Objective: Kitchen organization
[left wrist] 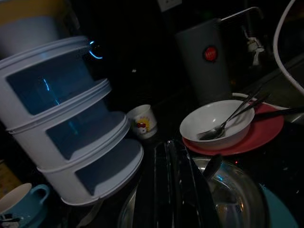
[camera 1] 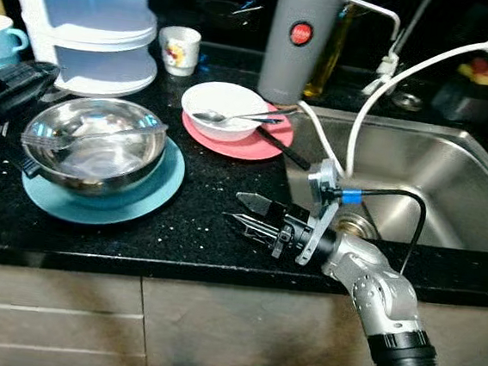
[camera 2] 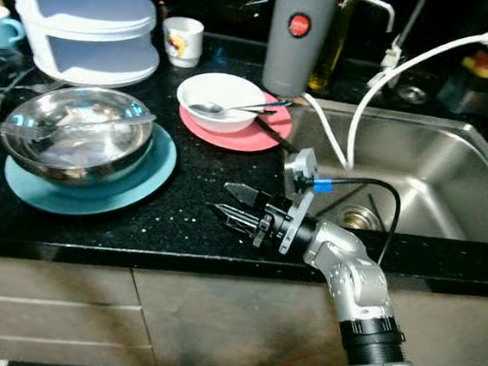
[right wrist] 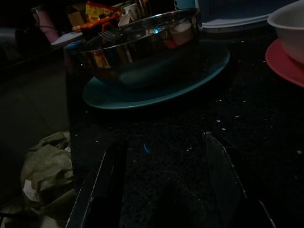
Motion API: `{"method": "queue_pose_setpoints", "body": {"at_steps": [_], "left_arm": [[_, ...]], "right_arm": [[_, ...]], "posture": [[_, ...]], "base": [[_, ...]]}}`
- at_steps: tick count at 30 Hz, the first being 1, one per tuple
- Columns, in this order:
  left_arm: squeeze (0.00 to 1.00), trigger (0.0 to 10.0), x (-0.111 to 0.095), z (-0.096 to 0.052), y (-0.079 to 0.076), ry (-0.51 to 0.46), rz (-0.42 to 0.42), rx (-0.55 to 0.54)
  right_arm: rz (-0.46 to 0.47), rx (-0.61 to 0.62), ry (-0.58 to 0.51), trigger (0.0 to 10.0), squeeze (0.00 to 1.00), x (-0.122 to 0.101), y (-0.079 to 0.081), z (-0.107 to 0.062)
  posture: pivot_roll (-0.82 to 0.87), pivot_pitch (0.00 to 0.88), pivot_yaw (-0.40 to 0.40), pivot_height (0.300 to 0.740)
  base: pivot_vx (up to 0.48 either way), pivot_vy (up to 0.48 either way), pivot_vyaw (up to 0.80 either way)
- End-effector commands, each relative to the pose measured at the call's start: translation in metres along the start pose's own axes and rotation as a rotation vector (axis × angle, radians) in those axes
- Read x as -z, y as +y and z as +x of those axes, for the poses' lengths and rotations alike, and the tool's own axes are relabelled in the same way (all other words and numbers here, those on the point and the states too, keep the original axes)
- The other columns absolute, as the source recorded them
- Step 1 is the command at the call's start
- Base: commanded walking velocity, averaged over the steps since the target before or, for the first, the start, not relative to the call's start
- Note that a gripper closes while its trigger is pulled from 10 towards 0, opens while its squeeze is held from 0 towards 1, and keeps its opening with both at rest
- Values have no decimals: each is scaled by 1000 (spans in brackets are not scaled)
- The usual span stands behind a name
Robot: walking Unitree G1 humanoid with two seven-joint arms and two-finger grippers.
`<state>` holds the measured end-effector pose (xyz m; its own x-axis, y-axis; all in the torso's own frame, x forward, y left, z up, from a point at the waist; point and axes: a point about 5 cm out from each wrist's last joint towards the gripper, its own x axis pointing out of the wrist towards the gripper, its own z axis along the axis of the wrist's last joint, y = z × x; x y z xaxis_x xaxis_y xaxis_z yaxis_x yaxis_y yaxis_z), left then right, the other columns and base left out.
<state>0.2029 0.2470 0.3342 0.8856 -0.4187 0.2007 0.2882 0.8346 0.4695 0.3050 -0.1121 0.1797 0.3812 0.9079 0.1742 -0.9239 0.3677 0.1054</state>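
The right claw (camera 1: 245, 214) hovers low over the black surface (camera 1: 197, 222), fingers apart and holding nothing, near the teal plate (camera 1: 151, 200) carrying the steel bowl (camera 1: 100, 148). A fork (camera 1: 49, 138) lies in that bowl. The left claw (left wrist: 175, 190) is a dark blur above the bowl's rim; I cannot tell its finger state. The white bowl (camera 1: 225, 108) with a spoon (camera 1: 224, 116) sits on the pink plate (camera 1: 269, 142), just beside the sink (camera 1: 434, 184).

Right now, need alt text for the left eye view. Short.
The right gripper, fingers open and empty, hovers low over a black counter beside a steel sink. Ahead sit a steel bowl holding a fork on a teal plate, and a white bowl with a spoon on a pink plate.
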Motion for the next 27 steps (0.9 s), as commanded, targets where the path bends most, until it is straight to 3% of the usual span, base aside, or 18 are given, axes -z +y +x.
{"method": "queue_pose_setpoints", "body": {"at_steps": [1, 2, 19, 20, 22, 23, 27], "left_arm": [[263, 10000, -2, 1, 3, -5, 9, 21], [1000, 10000, -1, 1, 5, -9, -2, 21], [1000, 10000, 33, 6, 61, 78, -153, 126], [545, 10000, 34, 6, 63, 90, -161, 154], [545, 10000, 36, 6, 65, 97, -165, 178], [0, 10000, 38, 6, 67, 116, -175, 214], [0, 10000, 48, 4, 76, 195, -239, 412]], "right_arm": [[-11, 13, 14, 10000, 0, 2, -2, 0], [-12, 12, 14, 10000, 0, 2, -2, 0], [-50, 15, 44, 10000, 0, 1, -2, -1], [-51, 14, 45, 10000, 0, 0, -2, -1], [-52, 13, 46, 10000, 0, 0, -2, -1], [-55, 13, 48, 10000, 0, 0, -2, -1], [-64, 5, 56, 10000, 0, -2, 1, -2]], "posture": [[228, 0, -98, 740], [228, 0, -98, 740], [201, 0, -93, 740], [197, 0, -93, 740], [197, 0, -93, 740], [193, 0, -90, 740], [181, 0, -84, 740]], "base": [[0, 0, 0], [0, 0, 0], [0, 0, 0], [0, 0, 0], [0, 0, 0], [0, 0, 0], [0, 0, 0]]}}
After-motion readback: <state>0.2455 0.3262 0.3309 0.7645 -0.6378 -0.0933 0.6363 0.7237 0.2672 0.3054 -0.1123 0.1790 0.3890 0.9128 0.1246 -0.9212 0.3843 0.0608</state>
